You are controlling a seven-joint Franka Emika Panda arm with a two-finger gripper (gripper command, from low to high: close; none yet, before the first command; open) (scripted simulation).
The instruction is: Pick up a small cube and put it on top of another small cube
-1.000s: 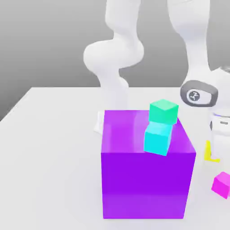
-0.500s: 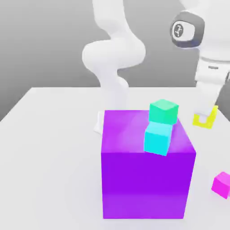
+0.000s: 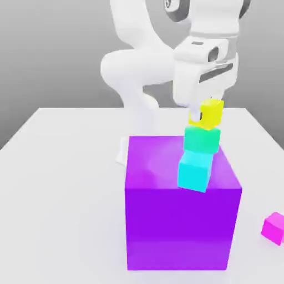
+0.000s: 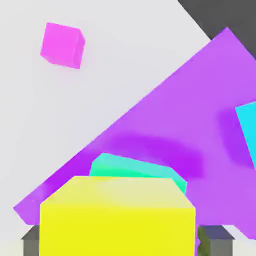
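Observation:
The small yellow cube (image 3: 207,113) (image 4: 117,217) sits directly on top of the green cube (image 3: 202,139) (image 4: 134,169). The green cube rests on the big purple block (image 3: 177,222) (image 4: 192,112). My gripper (image 3: 204,116) (image 4: 118,241) comes down from above with its jaws straddling the yellow cube. A grey finger pad (image 4: 31,241) lies tight against each side of that cube, so the gripper is shut on it. The arm's white hand (image 3: 202,61) hangs just above the stack.
A cyan cube (image 3: 194,171) (image 4: 248,131) leans on the purple block just below the green one. A small magenta cube (image 3: 274,227) (image 4: 62,44) lies on the white table (image 3: 61,183) at the exterior view's right. The arm's base rises behind the purple block.
The gripper carried the yellow cube up from the table at the exterior view's right and across to the left. The cube now sits on the green cube.

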